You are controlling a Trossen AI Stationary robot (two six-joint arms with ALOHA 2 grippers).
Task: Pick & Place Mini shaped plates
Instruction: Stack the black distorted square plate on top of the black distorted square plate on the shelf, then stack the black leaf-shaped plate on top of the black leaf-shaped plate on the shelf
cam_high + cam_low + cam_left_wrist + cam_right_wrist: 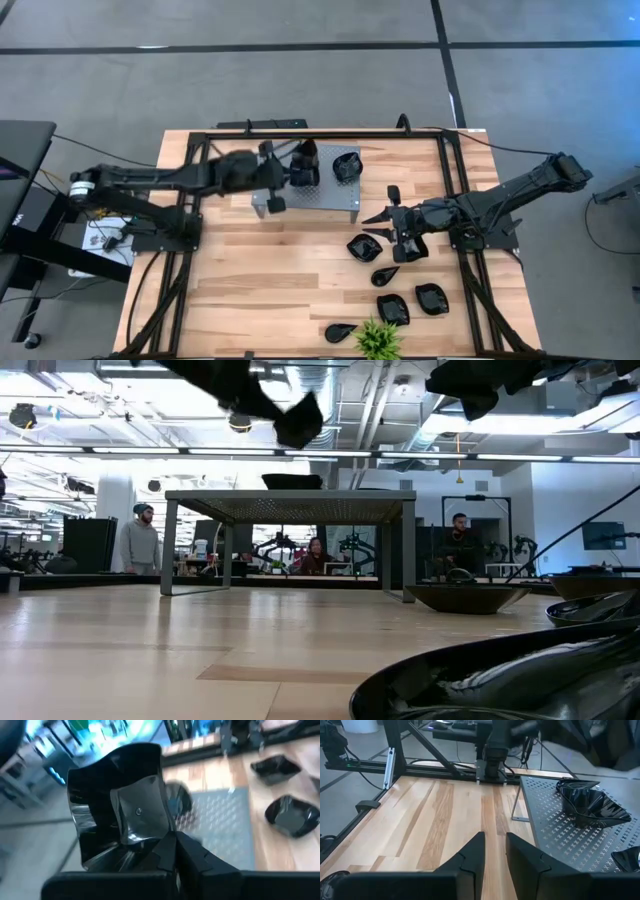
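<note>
My left gripper (300,165) hovers over the grey perforated stand (318,192), shut on a squarish glossy black plate (117,805). In the low view that plate (300,418) hangs high above the stand top (290,500). A second black plate (346,165) rests on the stand, also visible in the right wrist view (590,802). My right gripper (388,208) is open and holds nothing, just right of the stand and above the table (495,850). Several black plates lie on the wood below it, among them a squarish plate (365,247) and a teardrop plate (385,275). My left gripper holds the squarish plate by its rim (150,845). One finger (175,857) lies on the dish's inner face; the other is hidden behind the plate. The plate stands on edge, tilted, lifted clear above the stand.
More plates lie on the table's right near part: one (393,308), another (432,297) and a teardrop (340,332) beside the green plant (378,340). A black frame (300,135) runs round the table. Bare wood lies left of and in front of the stand. People show in the room beyond.
</note>
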